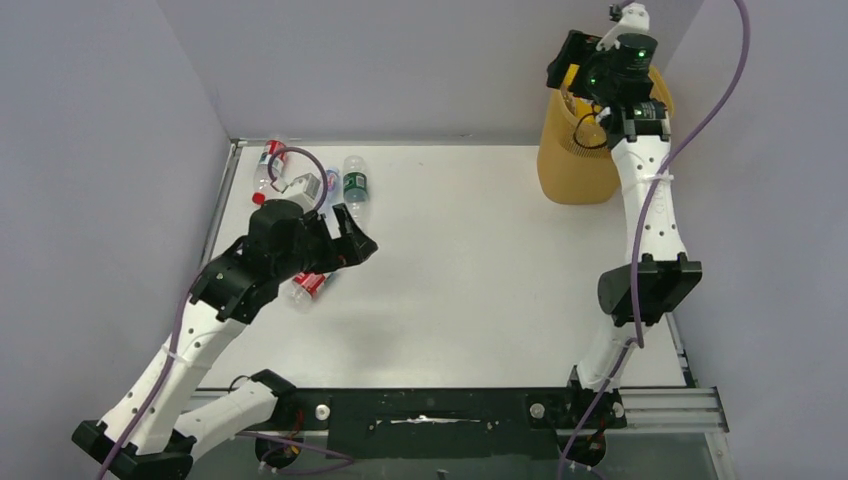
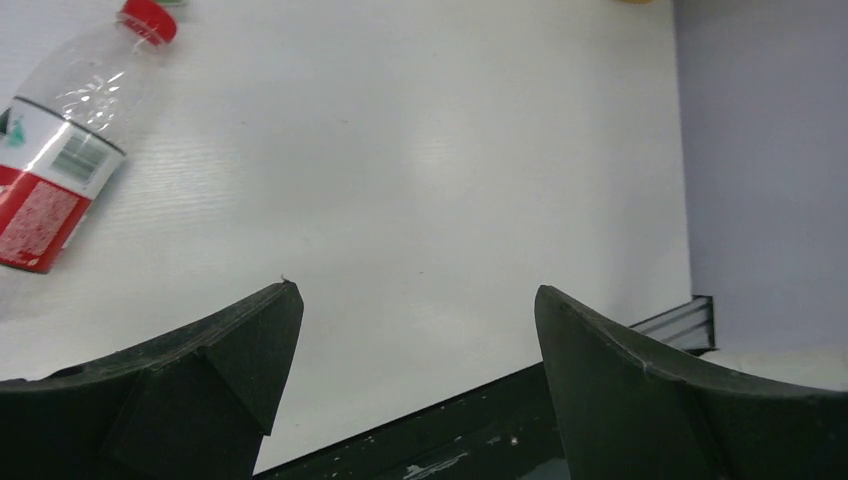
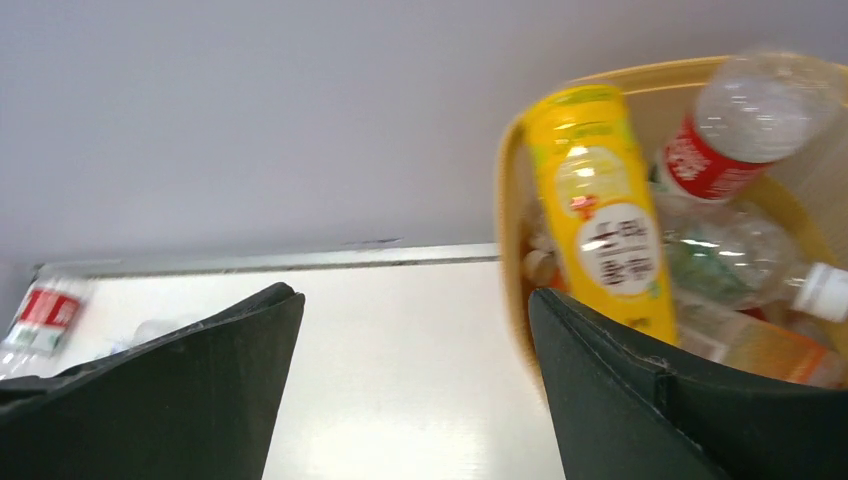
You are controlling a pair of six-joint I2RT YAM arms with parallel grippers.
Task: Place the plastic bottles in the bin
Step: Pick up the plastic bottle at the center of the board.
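One bin [image 1: 575,170], one yellow bottle [image 3: 600,210]

White links and black joints form the left arm [image 1: 195,345] and right arm [image 1: 650,215]. Purple cables [image 1: 731,95] run along the two arms.

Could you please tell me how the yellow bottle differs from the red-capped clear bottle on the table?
The yellow bottle has a yellow body; the red-capped bottle has a clear one. The yellow bottle is in the bin; the red-capped bottle lies on the table. Both carry printed labels.
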